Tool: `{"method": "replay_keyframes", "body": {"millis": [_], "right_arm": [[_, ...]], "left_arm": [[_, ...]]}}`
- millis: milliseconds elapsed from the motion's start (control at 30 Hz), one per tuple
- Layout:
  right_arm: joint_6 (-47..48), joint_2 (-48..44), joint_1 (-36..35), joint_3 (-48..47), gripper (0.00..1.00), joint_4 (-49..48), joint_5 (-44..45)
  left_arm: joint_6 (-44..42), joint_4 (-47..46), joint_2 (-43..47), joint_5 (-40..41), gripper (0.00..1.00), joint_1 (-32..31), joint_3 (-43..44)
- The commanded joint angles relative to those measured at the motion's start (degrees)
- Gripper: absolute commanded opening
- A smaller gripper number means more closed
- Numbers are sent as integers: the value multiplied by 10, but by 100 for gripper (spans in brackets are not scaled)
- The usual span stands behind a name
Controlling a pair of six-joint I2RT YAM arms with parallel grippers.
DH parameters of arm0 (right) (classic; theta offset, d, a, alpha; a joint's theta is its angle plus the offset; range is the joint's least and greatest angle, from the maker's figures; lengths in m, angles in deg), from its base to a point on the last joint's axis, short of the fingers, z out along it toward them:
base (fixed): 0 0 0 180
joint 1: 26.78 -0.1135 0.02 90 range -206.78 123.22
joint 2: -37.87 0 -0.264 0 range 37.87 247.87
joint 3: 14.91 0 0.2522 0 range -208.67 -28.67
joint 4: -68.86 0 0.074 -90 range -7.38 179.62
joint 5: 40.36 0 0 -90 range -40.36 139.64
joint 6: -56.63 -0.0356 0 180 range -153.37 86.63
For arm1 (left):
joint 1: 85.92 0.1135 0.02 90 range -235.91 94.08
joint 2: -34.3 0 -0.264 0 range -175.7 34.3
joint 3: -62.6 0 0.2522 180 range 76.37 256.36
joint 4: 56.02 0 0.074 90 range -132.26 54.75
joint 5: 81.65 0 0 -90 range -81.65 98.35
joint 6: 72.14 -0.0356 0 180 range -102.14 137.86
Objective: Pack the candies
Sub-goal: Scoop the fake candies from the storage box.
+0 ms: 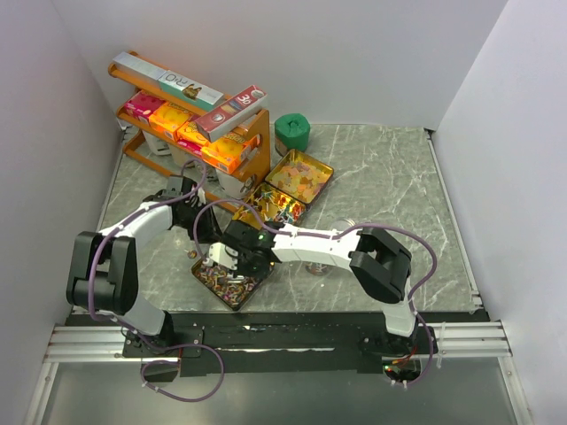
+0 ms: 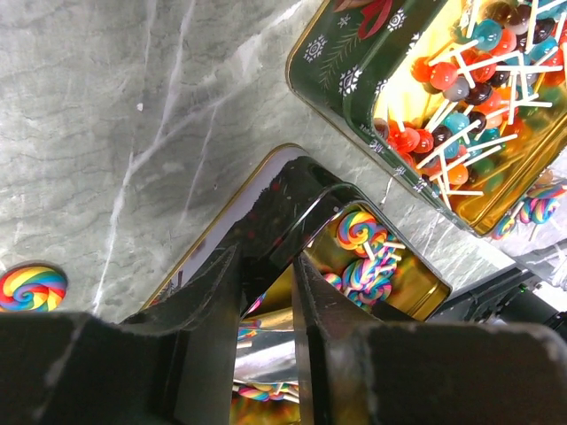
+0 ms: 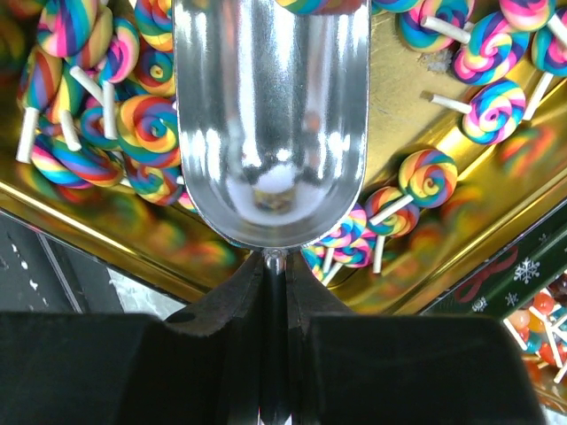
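While the right pincer [image 3: 275, 266] is pressed together on the handle of a metal scoop [image 3: 270, 115], you can see in the right wrist view that the scoop's bowl hangs over the near tin [image 3: 390, 133], and you cannot tell whether it holds a sweet. Rainbow swirl lollipops [image 3: 146, 124] lie on that tin's gold floor on both sides of the scoop.

In the left wrist view, the left pincer [image 2: 266, 266] sits at the tin's corner, with a finger on either side of the wall and a narrow gap between them. You cannot tell whether it pinches the wall. One stray lollipop [image 2: 31, 288] lies on the marbled surface [image 1: 390, 177] at the left edge of that frame, apart from the tin.

Toward the upper right of the same frame stands a second tin [image 2: 354, 80] full of ball lollipops [image 2: 461, 80]. From above, a third tin [image 1: 330, 170] of orange-yellow candies [image 1: 301, 177] sits just beyond it, beside a wooden rack [image 1: 257, 142] stacked with boxes [image 1: 190, 124] in the upper left
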Motion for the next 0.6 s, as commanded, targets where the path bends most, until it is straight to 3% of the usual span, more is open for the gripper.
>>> {"method": "replay_keyframes", "body": {"millis": [0, 567], "right_arm": [[13, -23, 4, -29, 0, 32, 3], [68, 24, -29, -91, 0, 56, 22]], "left_arm": [[28, -2, -22, 47, 1, -3, 6], [54, -19, -27, 40, 1, -19, 17]]}}
